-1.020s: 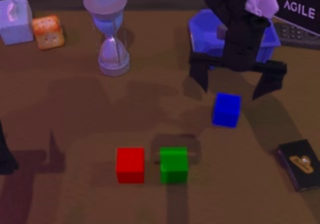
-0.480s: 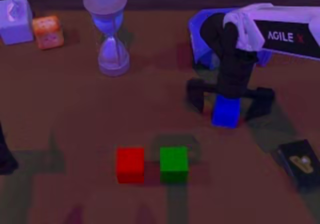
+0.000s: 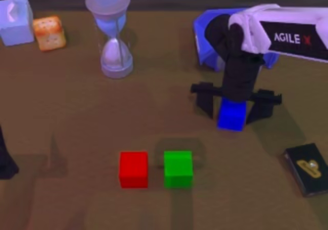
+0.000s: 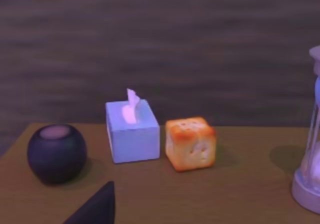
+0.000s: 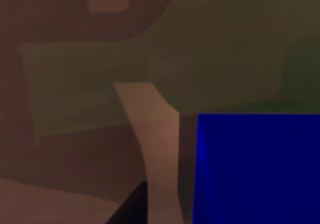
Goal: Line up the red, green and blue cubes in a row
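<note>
The red cube (image 3: 134, 169) and the green cube (image 3: 178, 169) sit side by side, a small gap apart, near the table's front middle. Behind them and to the right, the blue cube (image 3: 231, 117) rests on the table. My right gripper (image 3: 233, 106) is down over it, open, with one finger on each side of the cube and not touching it. In the right wrist view the blue cube (image 5: 257, 169) fills the corner beside one dark fingertip (image 5: 131, 209). My left arm (image 3: 5, 161) is parked at the left edge; one fingertip (image 4: 95, 209) shows far to the side.
An hourglass (image 3: 114, 33) stands at the back middle. A tissue box (image 3: 15, 21) and an orange cracker-like block (image 3: 49, 33) are at the back left, a dark ball (image 4: 56, 153) beside them. A blue bin (image 3: 205, 35) is behind my right arm, a black box (image 3: 307, 169) at the front right.
My right gripper came forward from over the bin and dropped down around the blue cube. The three cubes have stayed where they were.
</note>
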Tool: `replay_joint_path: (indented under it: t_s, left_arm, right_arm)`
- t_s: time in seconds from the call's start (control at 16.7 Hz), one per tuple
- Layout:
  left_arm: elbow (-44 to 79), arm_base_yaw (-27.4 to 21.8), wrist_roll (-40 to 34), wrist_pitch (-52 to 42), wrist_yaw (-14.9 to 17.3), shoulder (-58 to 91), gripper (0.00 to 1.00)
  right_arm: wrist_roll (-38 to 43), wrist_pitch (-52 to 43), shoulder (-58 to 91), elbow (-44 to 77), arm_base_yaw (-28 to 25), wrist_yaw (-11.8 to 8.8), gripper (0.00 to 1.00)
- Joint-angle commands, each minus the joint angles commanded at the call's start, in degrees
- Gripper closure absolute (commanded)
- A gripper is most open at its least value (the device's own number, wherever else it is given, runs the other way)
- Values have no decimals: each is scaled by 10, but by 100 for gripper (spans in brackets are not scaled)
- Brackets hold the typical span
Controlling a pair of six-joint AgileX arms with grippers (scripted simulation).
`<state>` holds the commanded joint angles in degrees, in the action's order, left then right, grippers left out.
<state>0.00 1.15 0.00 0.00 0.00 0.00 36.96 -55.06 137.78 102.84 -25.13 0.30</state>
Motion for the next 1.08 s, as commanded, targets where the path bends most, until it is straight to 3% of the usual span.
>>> replay_joint_path:
  t_s: [0.48, 1.08]
  left_arm:
    - [0, 0, 0, 0, 0, 0, 0]
    - [0, 0, 0, 0, 0, 0, 0]
  right_arm:
    - [0, 0, 0, 0, 0, 0, 98]
    - [0, -2, -2, 2, 1, 1, 100]
